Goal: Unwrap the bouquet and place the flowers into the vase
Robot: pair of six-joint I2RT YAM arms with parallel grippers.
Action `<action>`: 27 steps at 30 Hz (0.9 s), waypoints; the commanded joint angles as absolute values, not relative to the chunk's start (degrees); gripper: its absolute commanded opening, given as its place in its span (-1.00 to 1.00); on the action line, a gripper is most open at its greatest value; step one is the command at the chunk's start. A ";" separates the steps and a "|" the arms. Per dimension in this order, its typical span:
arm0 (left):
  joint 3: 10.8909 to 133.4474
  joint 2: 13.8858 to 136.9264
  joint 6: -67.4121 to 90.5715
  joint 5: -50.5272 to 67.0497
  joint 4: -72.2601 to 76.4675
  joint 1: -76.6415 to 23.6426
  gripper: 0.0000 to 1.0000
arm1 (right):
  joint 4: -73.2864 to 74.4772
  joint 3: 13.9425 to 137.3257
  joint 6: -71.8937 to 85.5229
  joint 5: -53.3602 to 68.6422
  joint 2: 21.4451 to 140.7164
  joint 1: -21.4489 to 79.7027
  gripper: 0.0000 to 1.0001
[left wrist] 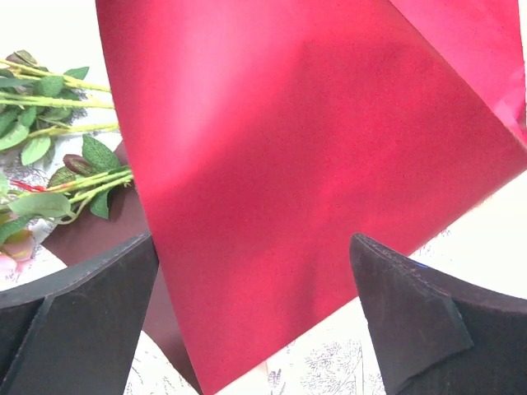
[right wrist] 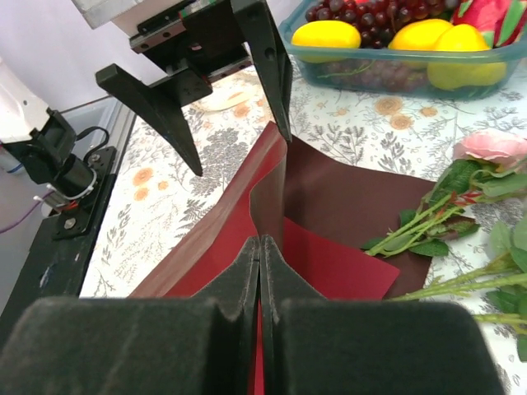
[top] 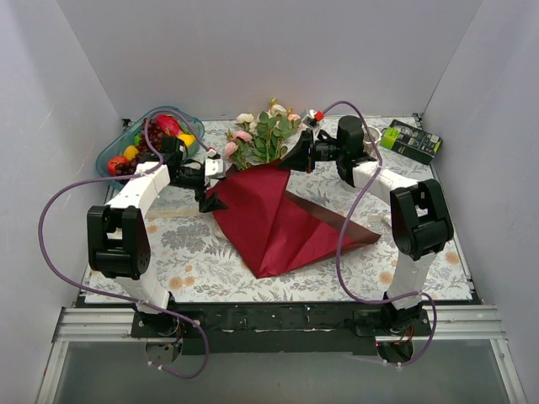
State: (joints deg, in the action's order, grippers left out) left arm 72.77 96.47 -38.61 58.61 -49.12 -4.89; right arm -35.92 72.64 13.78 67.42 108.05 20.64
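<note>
With right gripper [top: 286, 162], pinches the top corner of the paper [top: 278, 219], fingers [right wrist: 239, 280] pressed flat together on the raised fold. With left gripper [top: 221, 183], straddles the paper's left edge, fingers [left wrist: 82, 321] spread wide, gripping nothing. Faces one gripper toward the other across the far end of the sheet, close together.

Edges and room:
- Closed in by white walls at left, back and right.
- Bounded on the near side by the black rail carrying both arm bases.
- Covered throughout by a floral cloth [top: 194, 252].
- Taken up at centre by the paper, opened out from far middle toward the near edge, with a darker flap reaching toward the right arm.
- Bare cloth at near left and near right of the sheet.
- Little room at far centre, among flowers, grippers and bowl.

Flowers [top: 265, 135]:
- Lying at far centre, heads toward the back wall, stems pointing onto the paper's top corner.
- Just beyond the right gripper's tip; in the right wrist view, to the right of its fingers.
- Near the left gripper, at the left of its wrist view past the paper's edge.
- Held by neither gripper.
- Stem ends resting on the dark inner face of the paper; one pink rose [right wrist: 494, 148] off the sheet, on the cloth.

Containers:
- Blue bowl [right wrist: 379, 64] at far left beside the left arm: holds yellow fruit, dark grapes and red fruit.
- Black-and-green box [top: 411, 140] at far right, lying flat on the cloth.
</note>
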 commanded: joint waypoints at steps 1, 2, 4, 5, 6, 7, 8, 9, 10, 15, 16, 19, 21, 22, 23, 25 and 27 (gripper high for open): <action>74.44 90.19 -33.33 64.59 -45.10 -3.00 0.96 | -28.85 75.32 5.92 62.94 101.70 21.44 -0.97; 75.49 89.74 -27.13 66.95 -42.30 -2.12 0.96 | -25.43 75.67 4.84 61.19 100.30 22.23 -0.97; 77.42 89.30 -19.55 75.47 -39.48 2.60 0.97 | -21.73 76.90 0.21 58.99 98.71 23.46 -0.97; 79.69 89.21 -12.38 77.59 -36.94 3.94 0.96 | -16.92 77.60 -1.65 56.54 97.57 24.77 -0.97; 80.41 89.12 -5.69 81.09 -34.04 5.43 0.97 | -14.44 78.39 -3.41 55.21 97.12 25.48 -0.97; 80.51 88.95 2.29 82.25 -29.58 8.58 0.96 | -11.80 80.23 -4.91 53.89 96.68 26.27 -0.97; 80.51 88.51 9.86 82.96 -18.22 10.18 0.96 | -9.69 80.77 -7.18 50.92 95.81 28.28 -0.97; 79.20 88.24 25.77 83.23 -12.19 11.59 0.96 | -6.88 81.12 -7.73 49.24 95.28 29.61 -0.97; 78.32 87.89 31.93 82.97 -6.39 14.12 0.96 | -6.25 80.69 -8.08 47.22 94.66 30.84 -0.97; 73.13 84.91 51.32 79.81 14.06 20.21 0.97 | -6.68 78.13 -6.60 34.74 90.97 41.29 -0.97; 73.39 84.73 51.07 79.02 12.93 21.61 0.96 | -5.81 78.40 -6.24 33.06 91.05 44.70 -0.97; 76.27 84.55 46.26 75.33 0.41 23.81 0.96 | -3.35 80.68 -5.89 27.35 92.46 51.38 -0.97; 77.95 84.38 42.47 72.17 -6.04 24.87 0.96 | -2.64 82.43 -5.19 24.01 94.39 54.22 -0.97; 78.92 84.11 38.97 70.94 -10.68 25.13 0.96 | -2.20 83.22 -5.19 23.39 95.18 56.84 -0.97; 79.27 83.85 37.63 68.06 -12.55 25.40 0.96 | -0.72 84.02 -5.10 21.38 97.01 58.00 -0.97; 79.19 82.36 35.34 66.11 -16.15 25.75 0.96 | -0.09 86.30 -4.49 20.31 99.04 60.89 -0.97; 78.58 81.48 33.14 63.73 -17.66 25.84 0.96 | 1.48 88.06 -3.78 18.81 102.12 62.48 -0.90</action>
State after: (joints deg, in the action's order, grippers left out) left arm 77.34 86.02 38.81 70.13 -8.54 25.43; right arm -2.35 83.40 -5.02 25.17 98.13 59.55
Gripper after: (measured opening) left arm 0.982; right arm 0.022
